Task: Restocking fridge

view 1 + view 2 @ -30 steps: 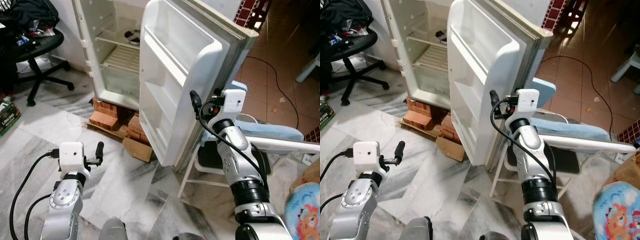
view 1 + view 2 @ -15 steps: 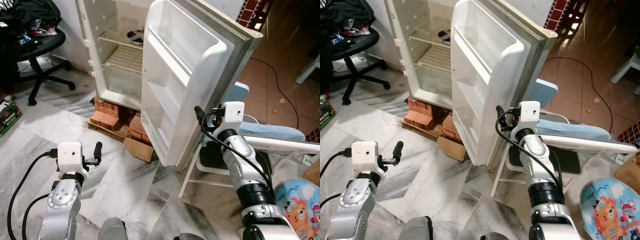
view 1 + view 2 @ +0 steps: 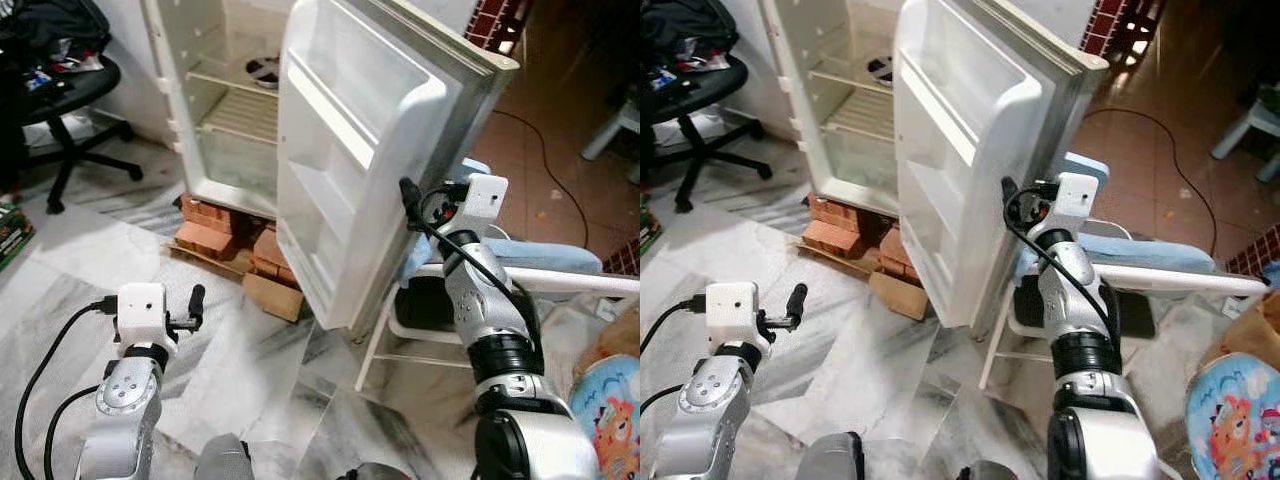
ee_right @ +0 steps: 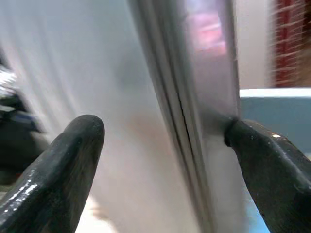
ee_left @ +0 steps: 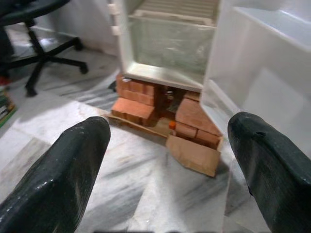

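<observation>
Now straddling the outer edge of the open fridge door [image 3: 350, 160], centre frame: right gripper [image 4: 165, 145], jaws apart either side of the seal. Stiff, heavy, smooth — best taken right at that edge. Tight room behind against the blue chair [image 3: 530, 260]. Lower left, left gripper [image 5: 167, 160] idle, jaws spread over marble floor [image 3: 250, 360].

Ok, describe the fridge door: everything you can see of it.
The fridge door is white plastic inside, with moulded shelves standing empty and a grey outer edge. It is swung wide open, its inner side facing the camera, beside the open cabinet. The right gripper straddles its outer edge with fingers spread; one finger appears to touch it.
</observation>
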You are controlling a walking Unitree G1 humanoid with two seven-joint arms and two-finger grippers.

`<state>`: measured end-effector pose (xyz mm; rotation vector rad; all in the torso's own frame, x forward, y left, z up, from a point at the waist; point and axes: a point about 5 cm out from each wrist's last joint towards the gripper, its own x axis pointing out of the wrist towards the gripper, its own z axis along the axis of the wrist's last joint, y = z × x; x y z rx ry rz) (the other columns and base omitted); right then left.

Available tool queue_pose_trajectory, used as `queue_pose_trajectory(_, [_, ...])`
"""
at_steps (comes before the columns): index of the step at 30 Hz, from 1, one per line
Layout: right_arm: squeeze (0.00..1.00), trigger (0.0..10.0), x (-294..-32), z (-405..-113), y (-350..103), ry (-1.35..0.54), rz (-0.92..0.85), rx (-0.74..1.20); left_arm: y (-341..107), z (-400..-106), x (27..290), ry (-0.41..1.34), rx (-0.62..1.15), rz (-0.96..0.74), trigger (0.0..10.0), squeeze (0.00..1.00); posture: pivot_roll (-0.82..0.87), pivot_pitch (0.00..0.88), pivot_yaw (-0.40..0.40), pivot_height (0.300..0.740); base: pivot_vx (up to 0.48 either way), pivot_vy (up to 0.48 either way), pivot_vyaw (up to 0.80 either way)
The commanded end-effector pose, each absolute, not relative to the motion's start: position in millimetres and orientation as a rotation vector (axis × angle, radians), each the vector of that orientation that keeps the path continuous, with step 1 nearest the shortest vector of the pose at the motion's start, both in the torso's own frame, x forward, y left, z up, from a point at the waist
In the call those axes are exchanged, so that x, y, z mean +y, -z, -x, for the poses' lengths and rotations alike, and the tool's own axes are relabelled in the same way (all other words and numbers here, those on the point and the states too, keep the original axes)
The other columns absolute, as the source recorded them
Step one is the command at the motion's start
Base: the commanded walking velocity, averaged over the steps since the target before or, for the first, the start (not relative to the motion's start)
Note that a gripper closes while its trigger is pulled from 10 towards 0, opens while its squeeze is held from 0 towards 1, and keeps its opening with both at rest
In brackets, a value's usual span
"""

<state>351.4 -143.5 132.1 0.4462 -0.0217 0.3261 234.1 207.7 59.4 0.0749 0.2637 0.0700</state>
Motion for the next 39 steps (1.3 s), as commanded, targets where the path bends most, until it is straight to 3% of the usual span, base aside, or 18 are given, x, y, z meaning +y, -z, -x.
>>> queue_pose_trajectory(1, [0.0,10.0,-95,-332,-185,-0.813,-0.583,-0.162,-58,-234,205,-0.049,0.276,-0.085,10.0,0.0,0.11,0.03,-0.102,0.74,0.0,0.0,0.0])
queue_pose_trajectory(4, [0.0,10.0,-83,-294,-191,-1.113,-0.653,-0.135,-56,-234,205,-0.046,0.281,-0.087,10.0,0.0,0.11,0.025,-0.109,0.74,0.0,0.0,0.0])
queue_pose_trajectory(6, [0.0,10.0,-85,-282,-182,-1.152,-0.634,-0.085,-55,-234,205,-0.044,0.285,-0.087,10.0,0.0,0.1,0.022,-0.108,0.74,0.0,0.0,0.0])
queue_pose_trajectory(14, [0.0,10.0,-128,-289,-115,-0.664,-0.367,0.115,-51,-235,202,-0.017,0.304,-0.08,10.0,0.0,0.08,0.002,-0.103,0.74,0.0,0.0,0.0])
queue_pose_trajectory(20, [0.0,10.0,-141,-291,-100,-0.446,-0.265,0.11,-49,-238,199,0.001,0.307,-0.079,10.0,0.0,0.07,0.0,-0.102,0.74,0.0,0.0,0.0])
queue_pose_trajectory(34, [0.0,10.0,-166,-290,-105,-0.143,-0.178,0.004,-58,-245,196,0.005,0.217,-0.121,10.0,0.0,0.05,0.0,-0.108,0.74,0.0,0.0,0.0])
queue_pose_trajectory(39, [0.0,10.0,-166,-287,-99,-0.105,-0.159,0.015,-60,-248,191,0.037,0.211,-0.09,10.0,0.0,0.04,0.0,-0.109,0.74,0.0,0.394,0.0])
